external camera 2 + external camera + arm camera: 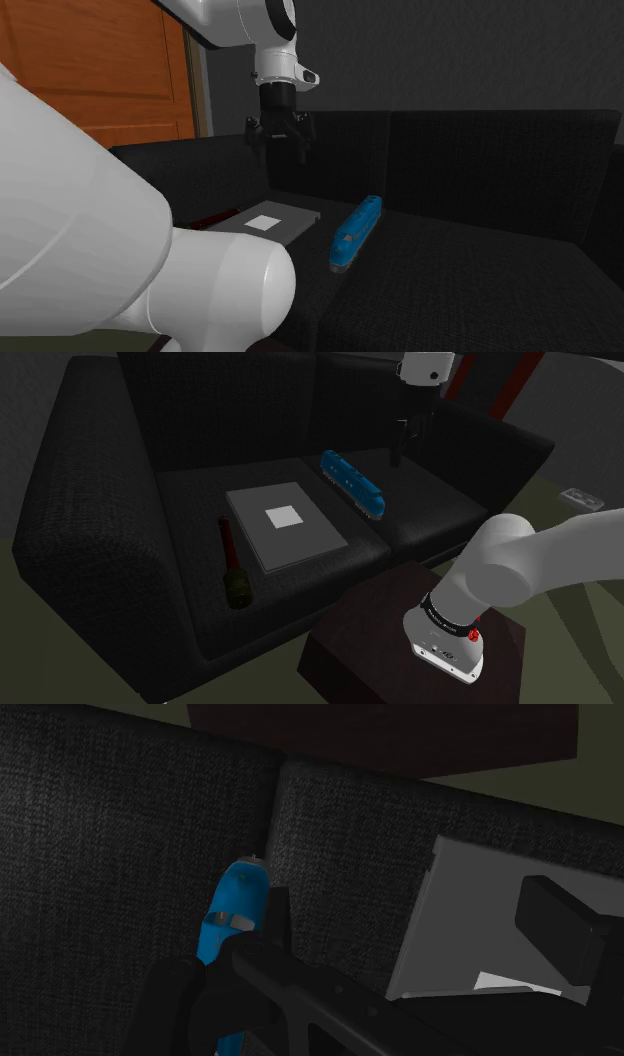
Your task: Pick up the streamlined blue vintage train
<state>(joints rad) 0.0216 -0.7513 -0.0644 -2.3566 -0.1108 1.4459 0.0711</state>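
Although the light is dim, a black sofa [100,502] is plain to read, with two seat cushions and a tall backrest. White arm [530,562] rises from a dark brown box stand [360,642] set against the sofa front and reaches over the seat toward the backrest.

Flat grey slab [310,542] lies on the cushion at the shoulder view's left and has a small white square [283,516] on its top face.

Blue train [352,483]: long, streamlined, lying flat on the sofa seat along the seam between the two cushions. One end points toward the backrest, the other toward the seat front. It sits near the slab's edge, not touching it.

Dark bottle [232,562] lies on its side on the same cushion, on the slab's other side, well apart from the train.

End effector [280,140] hangs above the seat close to the backrest, over the train's far end and clear of it. Fingers are spread apart, released, with nothing between them. In the wrist view the train lies just beside one black finger [272,909], below it on the seat.
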